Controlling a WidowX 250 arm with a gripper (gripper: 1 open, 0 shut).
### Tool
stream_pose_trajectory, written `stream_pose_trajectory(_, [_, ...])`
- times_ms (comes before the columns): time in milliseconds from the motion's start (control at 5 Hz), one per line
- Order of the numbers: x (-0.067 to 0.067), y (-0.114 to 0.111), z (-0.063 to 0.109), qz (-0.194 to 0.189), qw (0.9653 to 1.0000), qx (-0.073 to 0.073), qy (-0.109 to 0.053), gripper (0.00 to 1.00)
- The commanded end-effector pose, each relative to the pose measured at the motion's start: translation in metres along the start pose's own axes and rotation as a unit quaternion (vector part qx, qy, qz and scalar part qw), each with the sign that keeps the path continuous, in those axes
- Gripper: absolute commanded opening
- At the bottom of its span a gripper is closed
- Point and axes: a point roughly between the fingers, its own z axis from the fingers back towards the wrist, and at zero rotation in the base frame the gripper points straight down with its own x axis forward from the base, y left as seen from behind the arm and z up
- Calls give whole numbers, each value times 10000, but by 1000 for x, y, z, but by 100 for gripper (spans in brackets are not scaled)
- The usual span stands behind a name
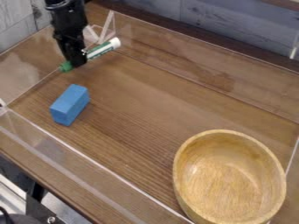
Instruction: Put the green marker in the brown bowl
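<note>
The green marker (pixel 98 51) lies on the wooden table at the upper left, a slim white barrel with a green left end. My black gripper (pixel 73 58) points down over its left end, and its fingers are shut on the marker. The brown bowl (pixel 229 179) sits at the lower right, wide, shallow and holding nothing, far from the gripper.
A blue rectangular block (pixel 69 104) lies on the table below the gripper. Clear plastic walls (pixel 47 149) ring the table, with one low wall along the front left. A dark wall runs behind the table.
</note>
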Motion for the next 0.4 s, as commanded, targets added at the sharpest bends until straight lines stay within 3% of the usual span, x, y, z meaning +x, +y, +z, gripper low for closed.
stream_pose_trajectory(0, [11, -3, 21, -83, 9994, 225, -252, 0])
stream_pose_trajectory(200, [14, -7, 27, -58, 9992, 247, -318, 0])
